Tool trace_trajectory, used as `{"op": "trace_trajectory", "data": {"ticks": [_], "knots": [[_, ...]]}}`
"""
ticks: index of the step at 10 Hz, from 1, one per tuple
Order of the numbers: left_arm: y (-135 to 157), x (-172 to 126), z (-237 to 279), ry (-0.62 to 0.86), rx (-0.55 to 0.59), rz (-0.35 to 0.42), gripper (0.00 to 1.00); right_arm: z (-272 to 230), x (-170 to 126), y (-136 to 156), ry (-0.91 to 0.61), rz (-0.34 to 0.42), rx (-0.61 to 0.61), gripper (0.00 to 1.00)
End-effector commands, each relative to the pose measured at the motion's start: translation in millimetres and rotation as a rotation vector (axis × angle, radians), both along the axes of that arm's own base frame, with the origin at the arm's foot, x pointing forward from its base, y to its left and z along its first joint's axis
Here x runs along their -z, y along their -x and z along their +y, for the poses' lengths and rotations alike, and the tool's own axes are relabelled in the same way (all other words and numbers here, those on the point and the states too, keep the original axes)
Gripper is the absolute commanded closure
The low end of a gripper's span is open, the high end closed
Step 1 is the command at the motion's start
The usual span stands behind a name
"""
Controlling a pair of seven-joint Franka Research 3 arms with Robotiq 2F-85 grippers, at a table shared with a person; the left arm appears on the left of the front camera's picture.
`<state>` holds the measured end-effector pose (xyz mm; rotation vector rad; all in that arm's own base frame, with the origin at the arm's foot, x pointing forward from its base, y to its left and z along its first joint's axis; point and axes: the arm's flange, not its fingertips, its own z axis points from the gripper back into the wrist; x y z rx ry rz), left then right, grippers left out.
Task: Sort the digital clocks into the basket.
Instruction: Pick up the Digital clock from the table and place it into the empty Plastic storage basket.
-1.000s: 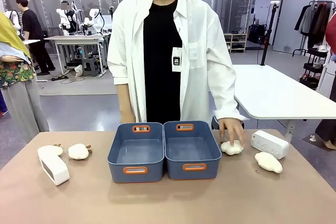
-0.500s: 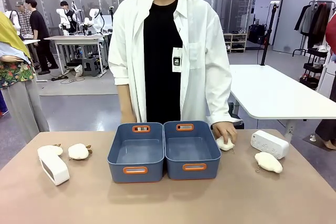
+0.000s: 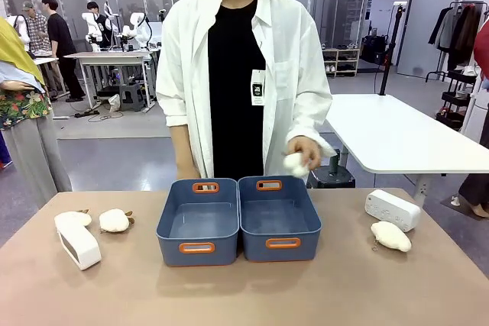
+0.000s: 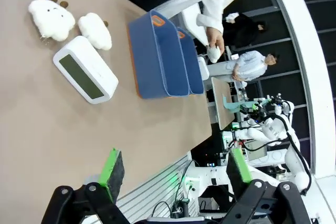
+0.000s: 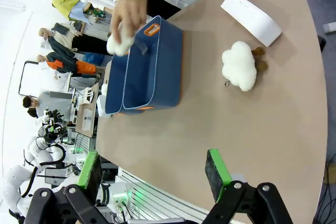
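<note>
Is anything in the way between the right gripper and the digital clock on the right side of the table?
Partly. A plush lump lies just in front of the digital clock, on the robot's side. The open right gripper could likely reach the clock from above.

A white digital clock [image 4: 85, 76] is seen beside two plush toys [image 4: 95, 30], near the blue baskets [image 4: 157, 56]; the left gripper [image 4: 175, 167] is held spread wide.

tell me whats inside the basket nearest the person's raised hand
Nothing visible: the basket shows a bare blue floor. Its near wall covers a strip of floor at the front. The hand holds a white plush lump up by the far end, not inside.
</note>
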<state>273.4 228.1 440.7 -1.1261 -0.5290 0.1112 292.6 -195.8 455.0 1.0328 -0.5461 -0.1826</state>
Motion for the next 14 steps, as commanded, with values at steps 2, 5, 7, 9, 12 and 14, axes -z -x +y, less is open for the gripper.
{"op": "trace_trajectory", "data": {"ticks": [2,5,7,9,12,14], "knots": [[-7,-34,-15,-0.089,-0.032,0.183,0.00,-3,-2,2,-0.006,-0.008,-0.001,0.00],[-38,-59,-60,-0.255,-0.090,0.324,0.00,-3,-2,2,-0.006,-0.008,-0.001,0.00],[-93,-73,-126,-0.461,-0.164,0.479,0.00,-3,-2,2,-0.006,-0.008,-0.001,0.00],[-135,-44,-163,-0.592,-0.246,0.563,0.00,-3,-2,2,-0.006,-0.008,-0.001,0.00],[-172,-18,-198,-0.706,-0.334,0.702,0.00,-3,-2,2,-0.006,-0.008,-0.001,0.00],[-192,29,-210,-0.798,-0.400,0.743,0.00,-3,-2,2,-0.006,-0.008,-0.001,0.00]]}}
